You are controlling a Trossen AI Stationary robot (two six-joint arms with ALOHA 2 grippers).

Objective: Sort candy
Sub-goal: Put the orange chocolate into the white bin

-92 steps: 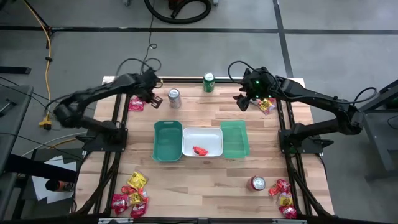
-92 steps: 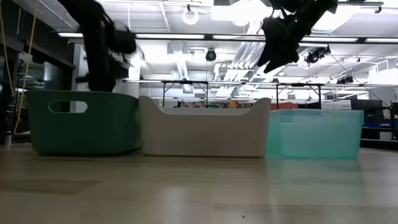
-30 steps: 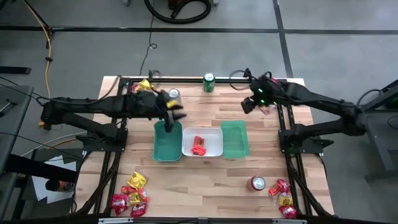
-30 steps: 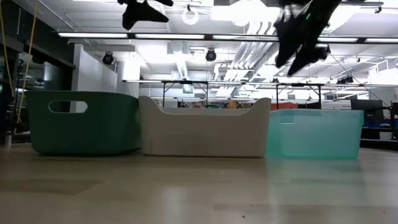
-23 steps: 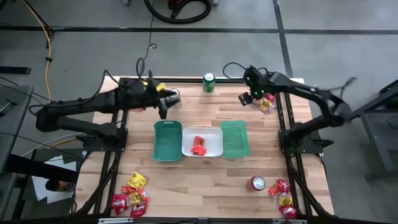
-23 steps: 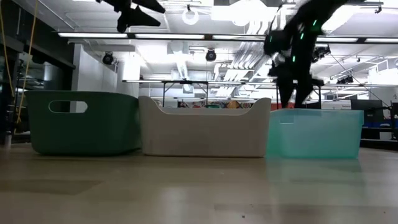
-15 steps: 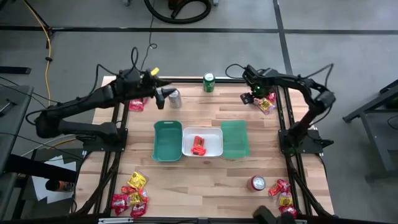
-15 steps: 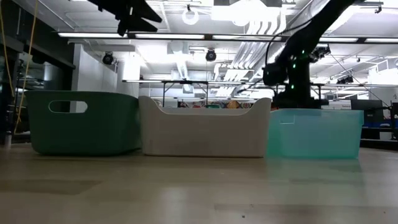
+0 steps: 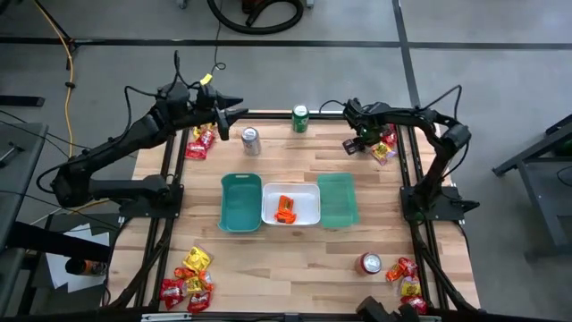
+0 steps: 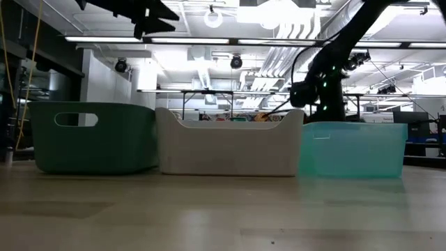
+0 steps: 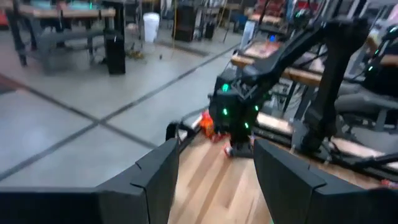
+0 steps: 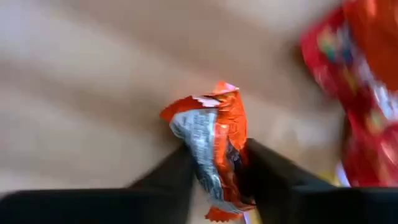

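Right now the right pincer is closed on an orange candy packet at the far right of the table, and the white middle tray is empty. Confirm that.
Not quite. The white middle tray holds orange candy, as the high view shows. The rest stands: the right pincer grips an orange candy packet.

Dark jointed arms (image 9: 116,152) — green indicator lights.

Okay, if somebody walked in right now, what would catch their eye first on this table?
Probably the three trays lined up mid-table, dark green, white and light green, with orange candy only in the white one. Next, the right gripper at the far right corner, its fingers closed on an orange packet beside a red candy pile. The left gripper hangs open above the far left corner, near the silver can.
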